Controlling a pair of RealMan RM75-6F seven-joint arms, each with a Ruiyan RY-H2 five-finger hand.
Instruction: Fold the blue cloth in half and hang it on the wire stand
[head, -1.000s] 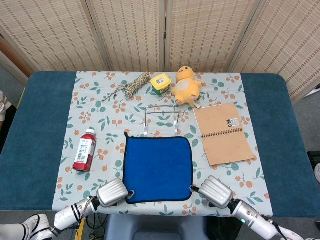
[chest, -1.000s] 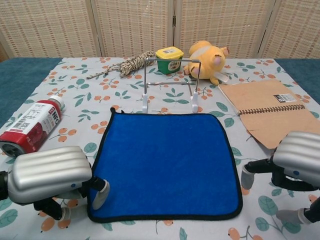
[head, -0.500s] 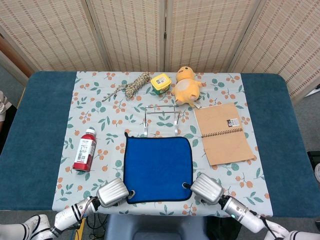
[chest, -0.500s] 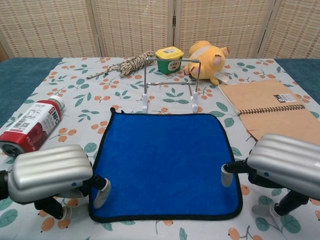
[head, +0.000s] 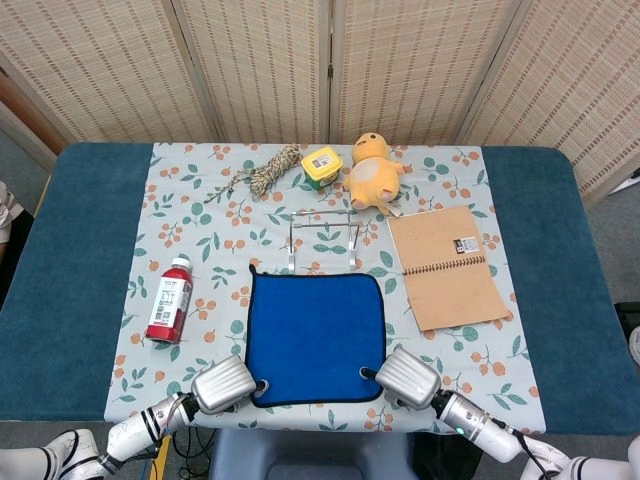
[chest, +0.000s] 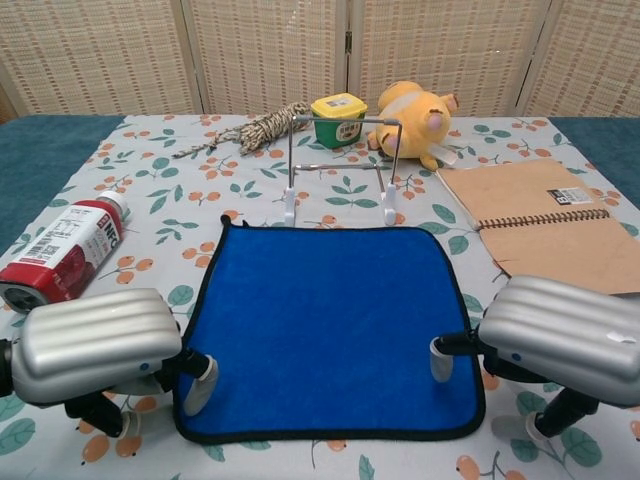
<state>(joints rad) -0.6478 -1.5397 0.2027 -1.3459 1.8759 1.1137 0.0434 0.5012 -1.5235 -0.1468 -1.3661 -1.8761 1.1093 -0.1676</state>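
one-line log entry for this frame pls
phase: pre-grasp | blue cloth: flat, unfolded | left hand: at near-left corner | right hand: at near-right corner | wire stand: bare, behind cloth

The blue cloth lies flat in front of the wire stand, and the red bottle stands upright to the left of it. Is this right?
Not quite. The bottle is not upright; it lies on its side, as the head view shows. The rest holds: the cloth lies flat in front of the stand, with the bottle to its left.
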